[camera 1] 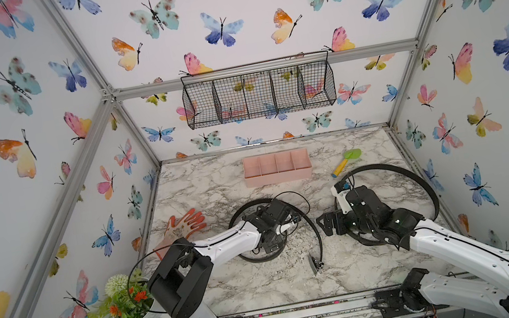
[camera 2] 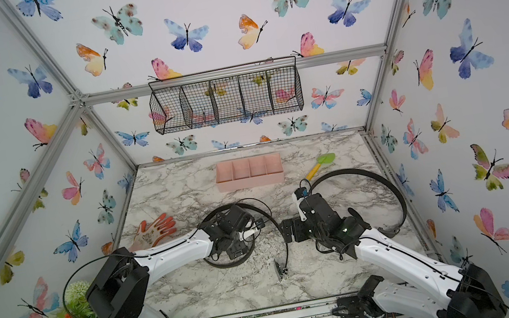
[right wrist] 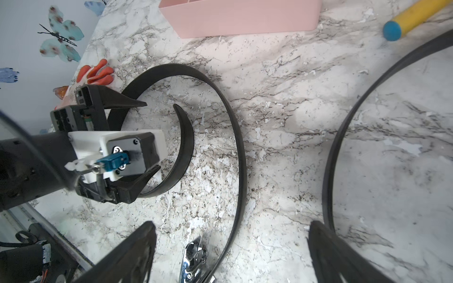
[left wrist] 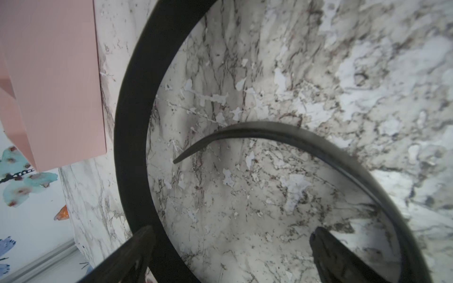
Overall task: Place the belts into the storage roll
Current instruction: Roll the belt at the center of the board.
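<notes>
Two black belts lie on the marble table. One belt (camera 1: 319,236) is coiled in the middle, its silver buckle (camera 1: 317,265) toward the front. My left gripper (camera 1: 275,228) hangs open above this coil, its jaws wide over the strap (left wrist: 130,122) and bare table, holding nothing. The other belt (camera 1: 418,176) arcs along the right side. My right gripper (camera 1: 324,225) is open too, well above the coiled belt's strap (right wrist: 235,122) and buckle (right wrist: 193,254), touching neither. The storage roll (camera 1: 279,177), a pink tray with several compartments, stands at the back with nothing showing in it.
A green and yellow toy shovel (camera 1: 346,160) lies right of the tray. An orange glove (camera 1: 184,226) rests at the left edge and a potted plant (camera 1: 125,297) at the front left corner. A black wire basket (camera 1: 259,92) hangs on the back wall.
</notes>
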You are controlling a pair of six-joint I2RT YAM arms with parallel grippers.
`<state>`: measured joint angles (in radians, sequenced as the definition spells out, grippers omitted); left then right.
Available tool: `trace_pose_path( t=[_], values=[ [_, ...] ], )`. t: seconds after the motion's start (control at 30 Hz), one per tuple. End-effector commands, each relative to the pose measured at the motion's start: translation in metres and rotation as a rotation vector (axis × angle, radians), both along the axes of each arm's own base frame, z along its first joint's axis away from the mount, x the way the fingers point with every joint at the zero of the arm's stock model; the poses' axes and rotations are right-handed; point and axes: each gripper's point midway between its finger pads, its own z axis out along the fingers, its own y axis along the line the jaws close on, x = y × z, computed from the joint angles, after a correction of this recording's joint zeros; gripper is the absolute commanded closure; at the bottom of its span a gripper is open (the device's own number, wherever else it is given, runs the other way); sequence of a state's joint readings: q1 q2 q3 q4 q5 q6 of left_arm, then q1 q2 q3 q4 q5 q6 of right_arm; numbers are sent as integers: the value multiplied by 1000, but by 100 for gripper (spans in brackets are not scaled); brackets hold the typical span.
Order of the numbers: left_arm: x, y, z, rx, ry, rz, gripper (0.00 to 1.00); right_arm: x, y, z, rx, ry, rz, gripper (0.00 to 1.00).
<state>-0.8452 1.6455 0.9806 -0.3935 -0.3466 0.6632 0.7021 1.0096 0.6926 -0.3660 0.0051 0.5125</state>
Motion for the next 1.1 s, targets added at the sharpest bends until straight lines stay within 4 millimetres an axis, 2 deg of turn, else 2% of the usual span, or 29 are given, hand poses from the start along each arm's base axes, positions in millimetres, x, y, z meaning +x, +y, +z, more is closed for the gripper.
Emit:
trace_pose_path(
  t=[0.0, 0.17, 0.53, 0.7, 0.97, 1.07],
  values=[
    [8, -13, -2, 31, -22, -146, 2, -7, -12, -10, -44, 18, -18, 1],
    [4, -31, -9, -27, 20, -230, 3, -8, -15, -8, -52, 13, -20, 1],
    [-2, -60, -27, -34, 149, -366, 10, -3, -18, -7, -50, 3, -31, 1],
    [-5, -60, -48, -9, 220, -371, 22, 0, -18, -6, -47, -4, -32, 1],
    [-10, -58, -64, -12, 275, -360, 32, 2, -20, -14, -61, 12, -29, 1],
    [-11, -55, -70, -7, 293, -347, 40, 4, -19, -16, -58, 16, -27, 1]
  ],
)
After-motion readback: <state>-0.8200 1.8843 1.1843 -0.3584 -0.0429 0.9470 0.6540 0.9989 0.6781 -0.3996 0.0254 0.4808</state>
